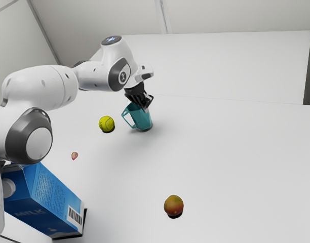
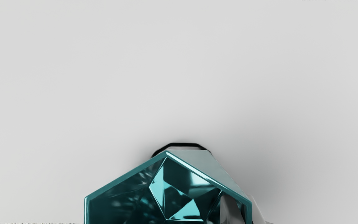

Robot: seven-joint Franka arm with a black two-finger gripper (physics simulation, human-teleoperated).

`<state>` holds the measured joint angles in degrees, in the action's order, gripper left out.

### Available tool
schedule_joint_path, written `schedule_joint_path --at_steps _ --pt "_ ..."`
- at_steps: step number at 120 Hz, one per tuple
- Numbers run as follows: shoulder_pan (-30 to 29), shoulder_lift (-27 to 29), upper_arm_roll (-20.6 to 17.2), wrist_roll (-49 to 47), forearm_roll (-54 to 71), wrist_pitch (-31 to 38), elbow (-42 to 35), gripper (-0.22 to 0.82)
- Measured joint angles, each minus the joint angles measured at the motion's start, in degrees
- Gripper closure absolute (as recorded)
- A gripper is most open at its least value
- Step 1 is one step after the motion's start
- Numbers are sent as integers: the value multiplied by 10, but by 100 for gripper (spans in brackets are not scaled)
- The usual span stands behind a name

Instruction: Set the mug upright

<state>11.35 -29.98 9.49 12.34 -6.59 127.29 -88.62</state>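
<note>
See a white desk (image 1: 236,167) running out of the exterior view along the near side. Find the white arm (image 1: 41,88) cut off at the exterior view's left, in front of part of a blue milk carton (image 1: 51,202). Read "MILK" and a barcode on the carton.

Make out the black hand (image 1: 146,108) at the teal mug (image 1: 140,117), pinched narrow on the mug's wall, with one finger inside and one outside. See the mug cut off in the wrist view. Find it over the far part of the desk, tilted a little, mouth up toward the hand, base down by the desk; cannot tell about contact there. Note flat facets, an angular rim, a glossy inside, and an open handle (image 1: 127,119) toward the exterior view's left.

Spot an orange-green fruit (image 1: 173,205) well apart, a yellow tennis ball (image 1: 106,123) near the mug, and a tiny pinkish object (image 1: 74,155), too small to name.
</note>
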Motion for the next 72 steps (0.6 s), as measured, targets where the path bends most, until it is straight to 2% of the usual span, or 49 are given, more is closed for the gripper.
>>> schedule_joint_path --at_steps 11,30,43,56,72 --pt "0 -2 0 -11 1 1 0 77" --pt "1 -2 0 -25 -1 2 0 42" --pt "1 0 0 -33 -1 2 0 26" --pt "1 6 0 -39 1 0 10 16" --pt "2 35 1 -45 2 -15 13 10"
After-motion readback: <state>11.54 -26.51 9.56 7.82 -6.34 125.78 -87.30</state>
